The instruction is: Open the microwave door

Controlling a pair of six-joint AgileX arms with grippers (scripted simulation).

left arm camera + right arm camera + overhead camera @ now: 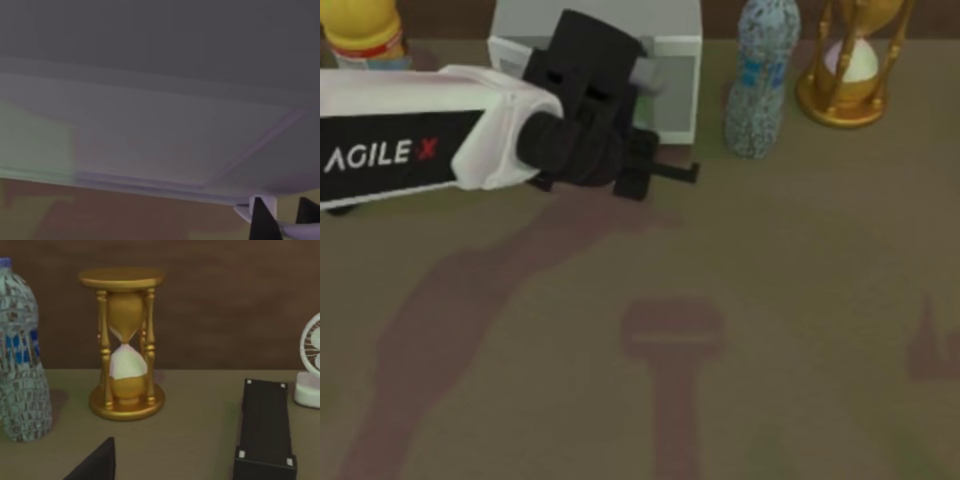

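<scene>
Speckled bottle [760, 80], golden hourglass [852, 62], yellow bottle [364, 30]

The microwave [670, 60] stands at the bench's [770, 300] far edge; right of it stands a bottle [760, 80], and right of that an hourglass [855, 65].

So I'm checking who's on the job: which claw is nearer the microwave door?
Left. The left claw is at the front of the microwave door, by its handle. The right claw is outside the top view, off toward the hourglass.

Olive-brown table [800, 300], dark brown wall [225, 300] behind, soft shadows
</scene>
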